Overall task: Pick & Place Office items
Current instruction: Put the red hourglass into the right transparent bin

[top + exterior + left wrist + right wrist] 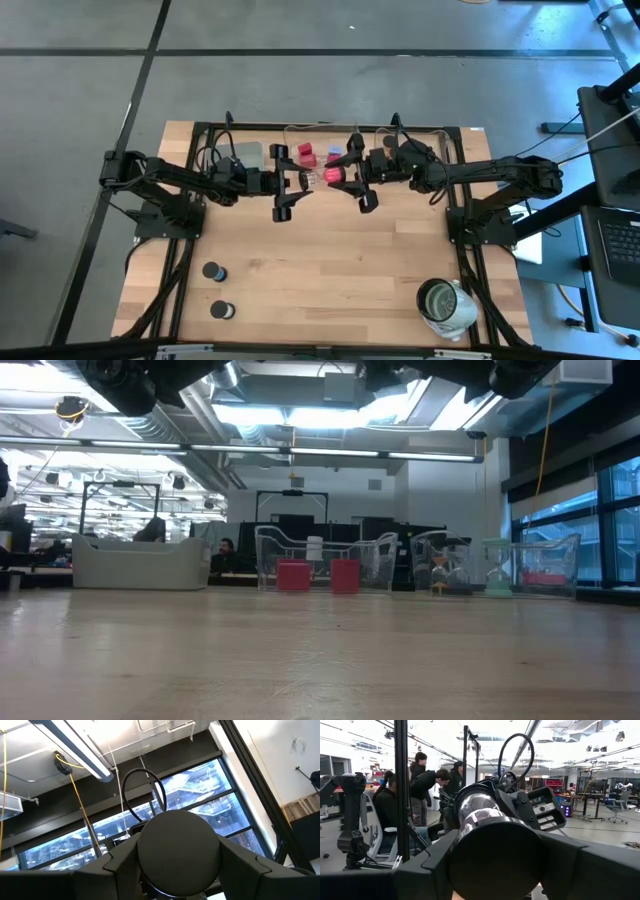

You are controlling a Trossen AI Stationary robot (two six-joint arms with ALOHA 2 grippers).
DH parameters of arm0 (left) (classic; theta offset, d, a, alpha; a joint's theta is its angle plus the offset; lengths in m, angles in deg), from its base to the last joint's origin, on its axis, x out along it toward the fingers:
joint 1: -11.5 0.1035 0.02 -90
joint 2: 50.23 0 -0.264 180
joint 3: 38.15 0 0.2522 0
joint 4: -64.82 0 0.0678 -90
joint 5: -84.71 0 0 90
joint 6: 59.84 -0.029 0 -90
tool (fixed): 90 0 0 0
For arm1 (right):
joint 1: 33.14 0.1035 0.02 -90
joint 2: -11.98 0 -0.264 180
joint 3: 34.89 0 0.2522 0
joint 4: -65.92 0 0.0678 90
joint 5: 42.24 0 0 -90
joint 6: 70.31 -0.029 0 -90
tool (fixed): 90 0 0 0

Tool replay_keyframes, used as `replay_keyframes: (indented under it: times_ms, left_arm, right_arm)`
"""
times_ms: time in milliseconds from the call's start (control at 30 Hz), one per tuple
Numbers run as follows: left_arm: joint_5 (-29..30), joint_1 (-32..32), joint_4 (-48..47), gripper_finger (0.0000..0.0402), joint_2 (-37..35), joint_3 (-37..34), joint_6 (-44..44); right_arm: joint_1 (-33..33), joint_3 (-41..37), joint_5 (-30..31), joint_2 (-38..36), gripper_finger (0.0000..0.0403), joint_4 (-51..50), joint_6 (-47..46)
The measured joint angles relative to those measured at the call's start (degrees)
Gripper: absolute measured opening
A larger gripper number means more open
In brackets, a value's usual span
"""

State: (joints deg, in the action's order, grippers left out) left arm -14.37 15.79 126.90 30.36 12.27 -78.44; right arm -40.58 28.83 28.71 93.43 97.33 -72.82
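Arms level, facing: left claw [287, 192] and right claw [361, 181] both grasping 1 clear bottle with a pink cap [178, 851].

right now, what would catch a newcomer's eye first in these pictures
The two dark arms meet nose to nose above the far middle of the wooden table, the left gripper and right gripper sharing a clear bottle with a pink cap between them. A silvery-white round container sits at the near right corner.
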Motion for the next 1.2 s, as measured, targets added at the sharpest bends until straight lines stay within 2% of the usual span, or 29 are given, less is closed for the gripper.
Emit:
replay_keyframes:
  times_ms: [267, 433, 700, 833, 933, 1033, 1200]
  left_arm:
    - [0.8, 0.0, -0.3, 0.0226, 0.0, 0.0, 2.0]
    - [0.9, 0.0, -1.1, 0.0256, 0.0, 0.0, 4.0]
    - [1.7, 0.0, -1.3, 0.0313, -1.3, 0.0, 8.9]
    - [6.8, 0.0, -1.5, 0.0321, -4.4, 0.0, 8.9]
    - [13.8, 0.0, -4.8, 0.0322, -7.7, 0.0, 7.4]
    - [21.6, 0.1, -11.0, 0.0322, -11.5, 0.0, 6.4]
    - [30.1, 0.1, -21.3, 0.0322, -16.3, 0.0, 7.4]
  right_arm:
    - [0.0, 0.0, 0.0, 0.0, 0.0221, -0.2, 0.0]
    - [0.0, 0.0, 0.2, 0.0, 0.0206, -0.2, 0.0]
    - [-1.0, 0.0, 0.3, 0.0, 0.0213, -1.1, -0.2]
    - [-4.1, 0.0, 4.1, -0.8, 0.0213, -5.6, -4.0]
    - [-7.9, 0.0, 6.2, -3.3, 0.0206, -12.3, -6.3]
    - [-12.0, 0.1, 9.5, -7.4, 0.0206, -22.7, -8.8]
    - [-17.9, 0.2, 18.5, -14.6, 0.0217, -42.0, -11.3]
